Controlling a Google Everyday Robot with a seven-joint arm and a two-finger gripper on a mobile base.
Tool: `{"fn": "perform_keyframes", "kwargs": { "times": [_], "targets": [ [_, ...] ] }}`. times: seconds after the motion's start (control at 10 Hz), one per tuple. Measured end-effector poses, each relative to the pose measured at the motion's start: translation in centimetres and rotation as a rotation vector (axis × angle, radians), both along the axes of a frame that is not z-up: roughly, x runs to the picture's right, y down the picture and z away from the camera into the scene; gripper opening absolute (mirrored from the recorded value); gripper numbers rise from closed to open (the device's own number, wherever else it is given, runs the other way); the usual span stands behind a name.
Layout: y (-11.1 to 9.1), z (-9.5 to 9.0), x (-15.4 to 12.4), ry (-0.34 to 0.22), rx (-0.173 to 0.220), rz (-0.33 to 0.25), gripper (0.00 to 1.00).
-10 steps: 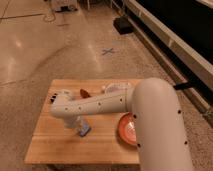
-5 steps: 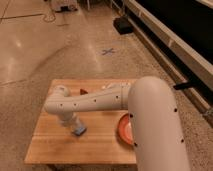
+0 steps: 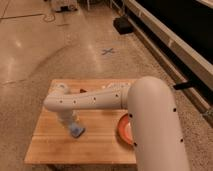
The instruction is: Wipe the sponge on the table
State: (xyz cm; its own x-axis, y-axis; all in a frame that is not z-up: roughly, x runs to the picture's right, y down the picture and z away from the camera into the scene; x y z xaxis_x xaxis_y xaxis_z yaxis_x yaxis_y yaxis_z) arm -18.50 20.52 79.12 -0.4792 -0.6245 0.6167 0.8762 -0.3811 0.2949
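The table (image 3: 50, 145) is a small light wooden one in the lower half of the camera view. My white arm reaches across it from the lower right to the left. The gripper (image 3: 73, 128) points down from the wrist at the table's left-middle. It is open above the sponge (image 3: 76, 132), a small light-blue block that lies on the wood under the gripper tip. Much of the sponge shows; its upper part is hidden by the gripper.
An orange bowl (image 3: 123, 129) stands on the right part of the table, partly hidden by my arm. A small dark-red thing (image 3: 82, 90) peeks out behind the arm. On the floor beyond are a blue cross mark (image 3: 107, 51) and a black bar (image 3: 121, 25).
The gripper and the sponge have slid left across the table, and a little toward the near edge. The bowl has not moved.
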Motion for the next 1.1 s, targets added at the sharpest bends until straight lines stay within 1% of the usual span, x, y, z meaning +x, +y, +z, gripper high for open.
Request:
{"fn": "perform_keyframes", "kwargs": {
  "times": [0.2, 0.5, 0.8, 1.0, 1.1],
  "targets": [
    [0.2, 0.0, 0.2, -0.002, -0.011, -0.003, 0.80],
    [1.0, 0.5, 0.6, -0.010, -0.028, -0.004, 0.80],
    [2.5, 2.3, 2.2, -0.007, -0.040, 0.018, 0.80],
    [3.1, 3.1, 2.6, -0.003, -0.039, 0.024, 0.80],
    [3.4, 3.5, 2.8, 0.000, -0.037, 0.028, 0.78]
  ]
}}
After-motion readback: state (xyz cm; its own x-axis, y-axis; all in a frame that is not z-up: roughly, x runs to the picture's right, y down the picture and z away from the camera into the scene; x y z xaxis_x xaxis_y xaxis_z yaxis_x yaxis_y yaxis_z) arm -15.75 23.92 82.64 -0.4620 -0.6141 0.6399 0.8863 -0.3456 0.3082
